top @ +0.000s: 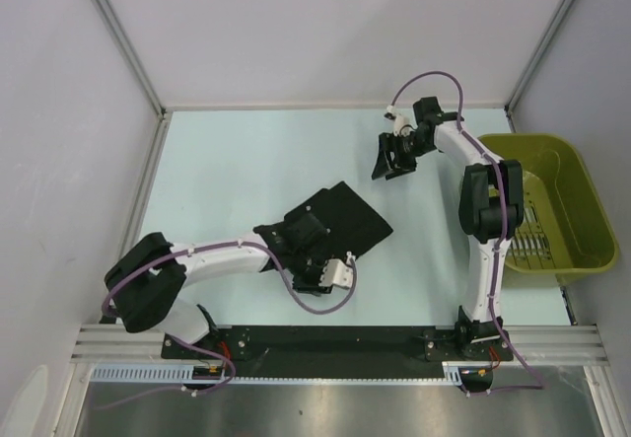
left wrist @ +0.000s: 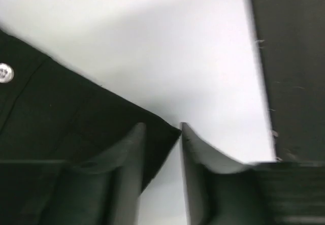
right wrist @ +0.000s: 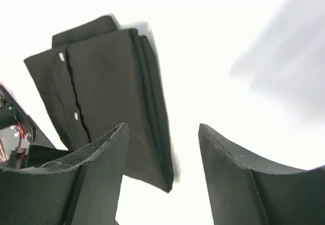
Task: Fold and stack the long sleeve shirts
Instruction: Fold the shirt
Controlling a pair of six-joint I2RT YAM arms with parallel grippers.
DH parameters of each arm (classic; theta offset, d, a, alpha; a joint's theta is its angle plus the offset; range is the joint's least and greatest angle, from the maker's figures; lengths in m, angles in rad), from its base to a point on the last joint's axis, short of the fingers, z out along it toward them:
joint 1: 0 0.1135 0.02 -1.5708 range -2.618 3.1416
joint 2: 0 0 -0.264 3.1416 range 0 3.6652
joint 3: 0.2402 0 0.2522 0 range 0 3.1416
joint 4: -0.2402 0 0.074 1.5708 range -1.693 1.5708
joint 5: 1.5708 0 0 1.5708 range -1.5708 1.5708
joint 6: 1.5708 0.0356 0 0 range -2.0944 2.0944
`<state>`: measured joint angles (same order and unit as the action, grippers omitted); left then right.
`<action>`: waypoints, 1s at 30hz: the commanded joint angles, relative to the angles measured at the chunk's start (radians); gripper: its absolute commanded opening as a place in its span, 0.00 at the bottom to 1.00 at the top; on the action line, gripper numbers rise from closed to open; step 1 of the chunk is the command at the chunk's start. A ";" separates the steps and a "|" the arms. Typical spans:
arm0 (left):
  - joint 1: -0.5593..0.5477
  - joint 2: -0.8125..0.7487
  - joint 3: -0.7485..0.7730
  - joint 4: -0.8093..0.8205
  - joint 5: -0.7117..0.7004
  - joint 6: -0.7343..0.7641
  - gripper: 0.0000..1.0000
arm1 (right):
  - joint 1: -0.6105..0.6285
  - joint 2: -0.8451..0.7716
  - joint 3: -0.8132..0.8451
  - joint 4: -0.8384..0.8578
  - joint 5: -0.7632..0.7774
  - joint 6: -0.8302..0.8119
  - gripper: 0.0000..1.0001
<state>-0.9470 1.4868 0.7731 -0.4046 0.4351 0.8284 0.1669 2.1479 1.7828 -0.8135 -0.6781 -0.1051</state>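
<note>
One black long sleeve shirt (top: 350, 215) lies folded into a rectangle near the middle of the table, buttons showing (right wrist: 106, 77). My left gripper (top: 314, 277) is down at its near corner. In the left wrist view the shirt's corner (left wrist: 61, 118) shows in the narrow gap between the tips of my left gripper (left wrist: 161, 128), which is partly open. My right gripper (top: 394, 156) hangs in the air at the back right, away from the shirt. In the right wrist view its fingers stand wide apart with nothing between them (right wrist: 162, 128).
An olive-green plastic basket (top: 582, 210) stands at the right edge of the table, beside the right arm. White walls and metal posts close in the table on the left, back and right. The black base plate (top: 325, 343) runs along the near edge.
</note>
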 commanded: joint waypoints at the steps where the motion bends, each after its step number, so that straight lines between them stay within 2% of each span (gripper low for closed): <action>1: 0.190 -0.053 0.149 -0.146 0.310 -0.171 0.52 | 0.017 -0.062 -0.002 -0.065 0.009 -0.076 0.63; 2: 0.251 -0.021 0.184 -0.149 0.417 -0.261 0.62 | 0.025 -0.060 0.000 -0.070 0.006 -0.085 0.63; 3: 0.358 0.007 0.280 -0.181 0.448 -0.297 0.65 | 0.029 -0.054 0.007 -0.076 0.002 -0.094 0.63; 5: 0.451 0.121 0.385 -0.216 0.513 -0.378 0.70 | 0.049 -0.045 0.020 -0.108 -0.006 -0.128 0.63; 6: 0.527 0.163 0.488 -0.258 0.533 -0.397 0.75 | 0.055 -0.034 0.023 -0.118 -0.017 -0.136 0.63; 7: 0.560 0.214 0.540 -0.279 0.550 -0.422 0.82 | 0.062 -0.028 0.023 -0.121 -0.020 -0.149 0.63; 9: 0.634 0.348 0.664 -0.344 0.593 -0.442 0.86 | 0.080 -0.014 0.023 -0.131 -0.017 -0.159 0.63; 10: 0.652 0.387 0.695 -0.353 0.600 -0.471 0.99 | 0.085 -0.011 0.021 -0.133 -0.017 -0.162 0.63; 15: 0.718 0.597 0.813 -0.333 0.642 -0.566 0.96 | 0.109 0.004 0.000 -0.113 0.009 -0.168 0.63; 21: 0.720 0.711 0.842 -0.324 0.579 -0.569 0.89 | 0.123 0.030 -0.017 -0.104 0.026 -0.176 0.63; 26: 0.708 0.770 0.824 -0.350 0.504 -0.549 0.88 | 0.122 0.036 -0.011 -0.104 0.025 -0.177 0.63; 30: 0.689 0.814 0.830 -0.424 0.522 -0.508 0.76 | 0.112 0.041 -0.003 -0.107 0.012 -0.170 0.64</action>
<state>-0.2306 2.2360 1.5993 -0.7513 1.0008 0.2726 0.2863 2.1876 1.7641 -0.9218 -0.6590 -0.2642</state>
